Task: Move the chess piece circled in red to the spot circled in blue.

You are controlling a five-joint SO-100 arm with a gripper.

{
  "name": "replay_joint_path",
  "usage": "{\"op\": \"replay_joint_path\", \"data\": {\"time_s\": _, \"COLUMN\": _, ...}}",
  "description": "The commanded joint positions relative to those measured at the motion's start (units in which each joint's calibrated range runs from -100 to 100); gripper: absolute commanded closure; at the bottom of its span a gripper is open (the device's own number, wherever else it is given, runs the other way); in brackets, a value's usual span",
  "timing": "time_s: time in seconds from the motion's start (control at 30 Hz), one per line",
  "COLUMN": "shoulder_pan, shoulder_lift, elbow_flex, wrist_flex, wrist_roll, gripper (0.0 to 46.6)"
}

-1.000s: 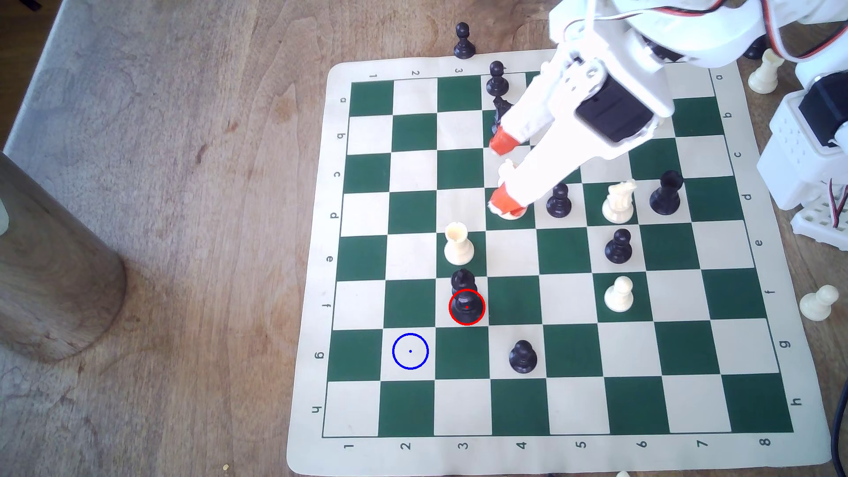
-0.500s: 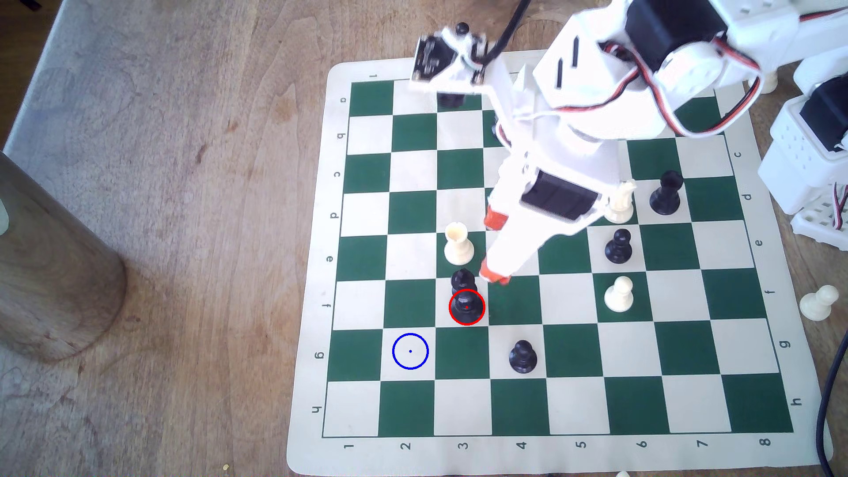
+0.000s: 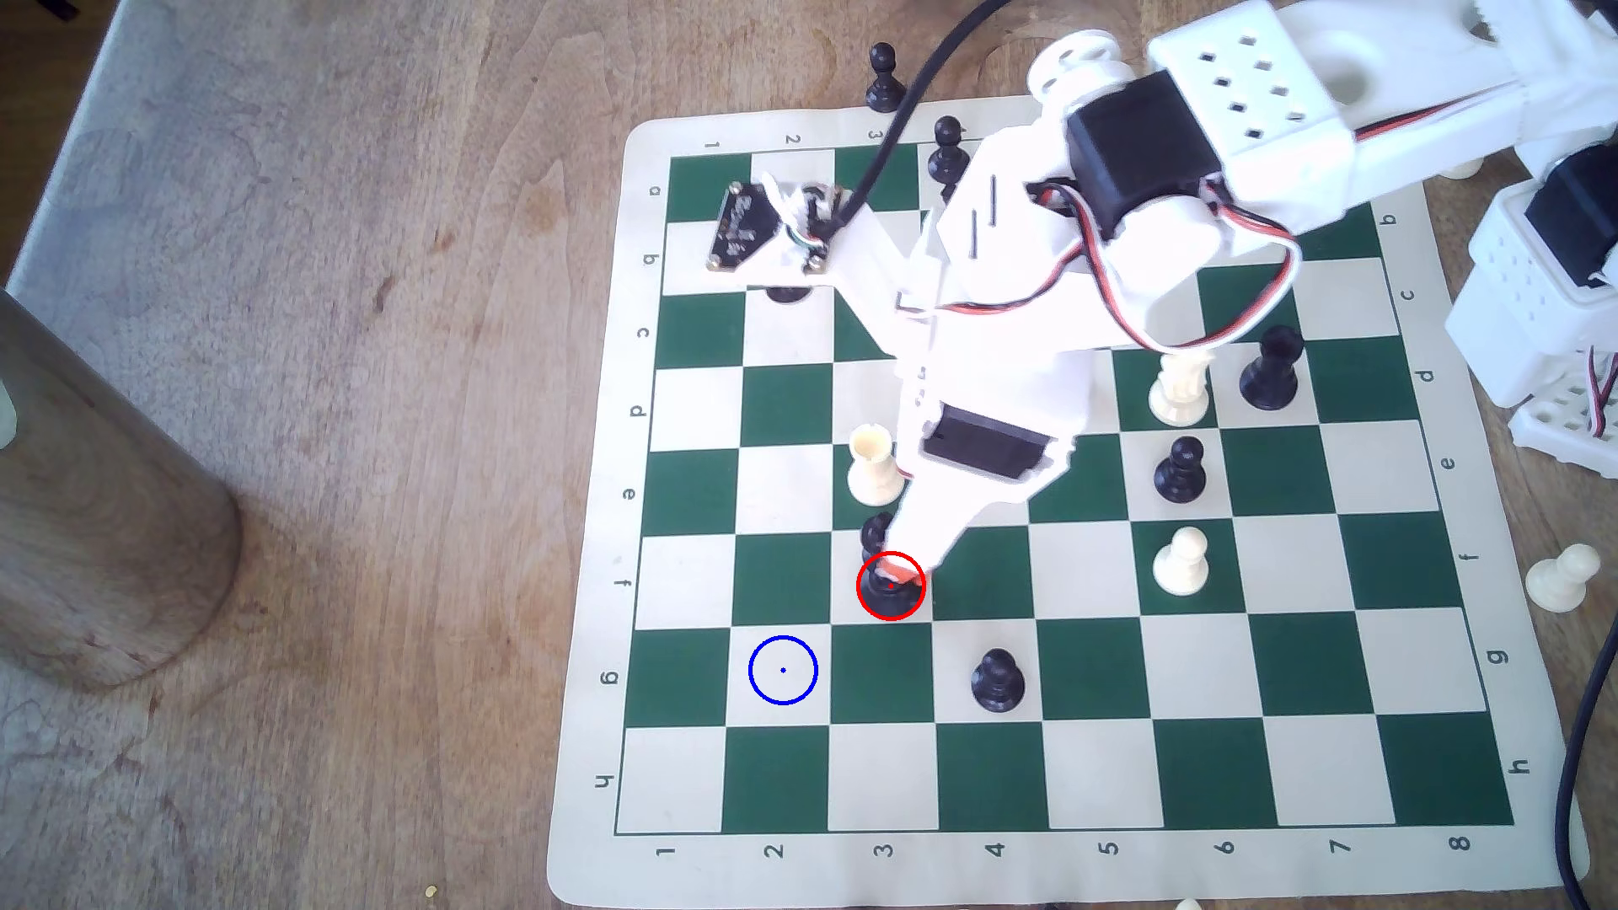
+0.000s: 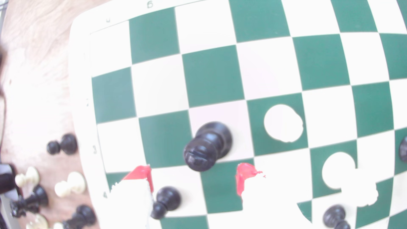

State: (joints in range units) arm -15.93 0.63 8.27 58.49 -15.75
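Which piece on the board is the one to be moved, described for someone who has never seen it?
On the green and cream chess mat, find row f, column 3, in the exterior view. The tall black piece stands there on a cream square inside a red ring, just below a cream rook. Its slotted, bulbous top distinguishes it from the short black pawns.

White printed arm [image 3: 1007,289] with black servo blocks, a perforated housing, red‑white‑black wiring, one thick black cable [image 3: 884,149], dark camera board; gripper [image 4: 193,178] fingertips [image 4: 141,174] red.
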Motion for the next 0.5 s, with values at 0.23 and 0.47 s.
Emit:
{"op": "replay_joint_path", "data": {"time_s": 0.23, "shoulder_pan": -1.08, "shoulder_lift": 0.48, "elbow_flex": -6.09, "wrist_flex": -1.16, "wrist_roll": -0.10, "gripper": 26.3}}
{"op": "replay_joint_path", "data": {"time_s": 0.47, "shoulder_pan": -1.47, "shoulder_lift": 3.45, "elbow_flex": -6.91, "wrist_flex": -2.38, "wrist_roll": -0.15, "gripper": 28.0}}
